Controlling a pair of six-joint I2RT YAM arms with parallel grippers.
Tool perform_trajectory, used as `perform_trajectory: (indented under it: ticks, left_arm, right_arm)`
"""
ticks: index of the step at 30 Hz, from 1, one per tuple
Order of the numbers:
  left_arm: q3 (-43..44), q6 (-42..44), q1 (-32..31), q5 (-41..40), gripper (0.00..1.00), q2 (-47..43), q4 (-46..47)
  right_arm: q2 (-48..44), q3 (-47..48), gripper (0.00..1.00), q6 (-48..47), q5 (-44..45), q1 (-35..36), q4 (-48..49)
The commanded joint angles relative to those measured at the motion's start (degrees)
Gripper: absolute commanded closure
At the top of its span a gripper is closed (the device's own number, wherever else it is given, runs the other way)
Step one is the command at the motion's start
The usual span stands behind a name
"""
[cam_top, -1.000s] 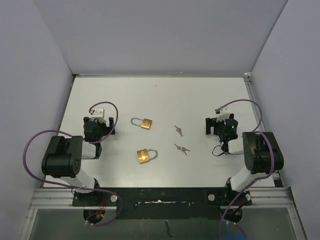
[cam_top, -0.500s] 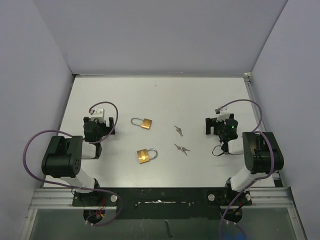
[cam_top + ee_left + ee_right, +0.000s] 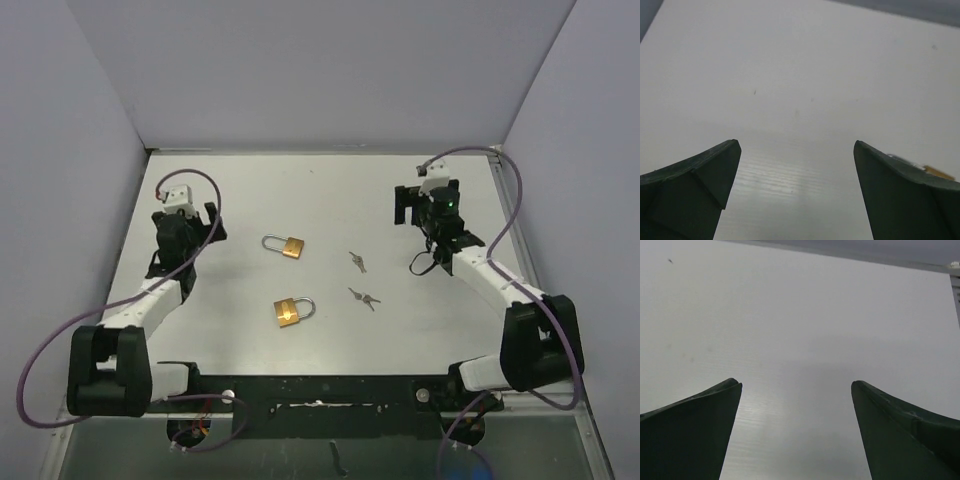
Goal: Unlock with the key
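No text, label or number is legible (the padlocks (image 3: 289, 312) show too small).

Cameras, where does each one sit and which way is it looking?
Top external: above and behind the robot, looking down at the table; shows left arm, right arm, far padlock, near padlock, keys.
Left wrist: on the left arm, facing the table; shows open left pincer, plus a brass sliver at the right edge.
Right wrist: on the right arm, facing the table; shows open right pincer.
Shared: the brass sliver is probably the far padlock.
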Motion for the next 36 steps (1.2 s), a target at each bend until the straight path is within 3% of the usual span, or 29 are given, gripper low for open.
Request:
perform_trajectory:
  ticks: [1, 5, 8, 12, 22, 27, 36]
  left_arm:
    - [5.8, -16.75, 0.73, 1.78, 0.02, -11.11, -14.6]
    - [4.67, -20.03, 0.76, 10.1, 0.02, -15.25, -12.6]
    - [3.83, -22.76, 0.69, 14.68, 0.02, -15.88, -10.08]
    - [4.21, -24.5, -0.56, 18.54, 0.02, -13.54, -7.19]
    - [10.42, -22.05, -7.16, 19.39, 0.02, -8.04, -10.51]
    - [13.3, -20.75, -9.39, 18.13, 0.02, -6.15, -13.55]
    - [14.1, -19.48, -10.79, 16.0, 0.02, -5.4, -14.91]
  right_arm:
    - [-8.54, 3.72, 0.02, 7.73, -9.6, -0.24, -13.45]
    - [-13.4, -0.19, 0.02, 13.54, -20.12, -2.23, -10.17]
    - [-13.23, -2.1, 0.02, 16.93, -21.99, -1.51, -8.48]
    - [-8.67, 1.29, 0.03, 18.81, -22.27, 1.33, -13.68]
    - [-0.01, 6.94, 0.15, 17.61, -11.05, 15.45, -22.19]
    - [5.16, 12.1, 0.3, 17.79, -9.1, 17.71, -27.57]
    - [10.64, 15.58, 0.33, 21.21, -9.96, 18.8, -30.81]
